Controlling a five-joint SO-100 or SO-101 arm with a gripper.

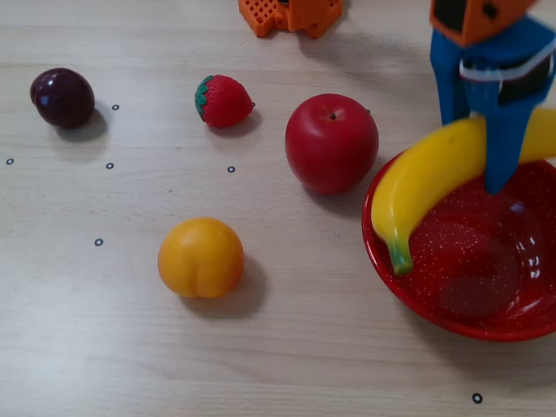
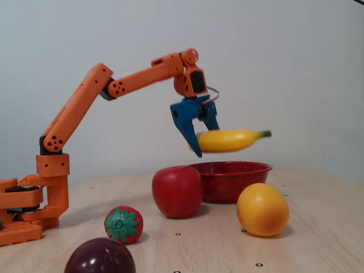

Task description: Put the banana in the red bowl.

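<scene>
Blue claw (image 2: 199, 136) clamped around the banana (image 2: 230, 140), clear above the red bowl (image 2: 230, 170)

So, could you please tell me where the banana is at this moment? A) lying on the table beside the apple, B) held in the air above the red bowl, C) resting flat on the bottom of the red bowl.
B: in a fixed view the end effector grips the banana, which hangs clear above the red bowl.
</scene>
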